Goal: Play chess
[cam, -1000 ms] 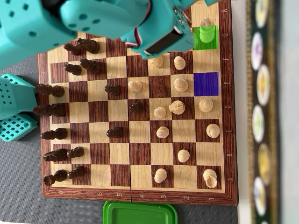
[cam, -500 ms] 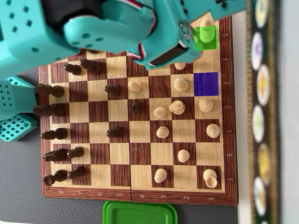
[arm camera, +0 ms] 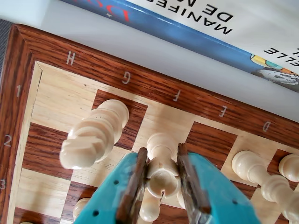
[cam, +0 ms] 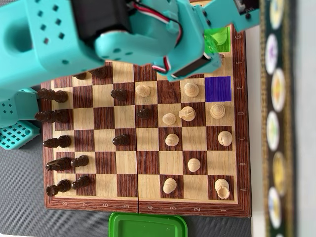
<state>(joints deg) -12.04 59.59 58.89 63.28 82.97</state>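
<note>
In the wrist view my teal gripper (arm camera: 162, 150) is shut on a light chess piece (arm camera: 161, 179) with a round, notched head. Both brown fingers (arm camera: 135, 182) press its sides, over the F squares near the board's edge. A taller light piece (arm camera: 93, 135) stands just to its left on the dark G1 square. In the overhead view the arm (cam: 148, 39) covers the top of the wooden chessboard (cam: 148, 207) and hides the gripper and the held piece. A green-tinted square (cam: 222, 39) and a blue-tinted square (cam: 217, 89) lie by the right edge.
Dark pieces (cam: 54, 96) line the board's left side and light pieces (cam: 187, 113) are spread over the right half. A green container (cam: 147, 226) sits below the board. A book (arm camera: 210, 23) lies beyond the board's edge, and more light pieces (arm camera: 250, 163) stand right of the gripper.
In the overhead view the arm has swung down and right over the board. It now covers the piece on the green square and the light pieces in the row below it.
</note>
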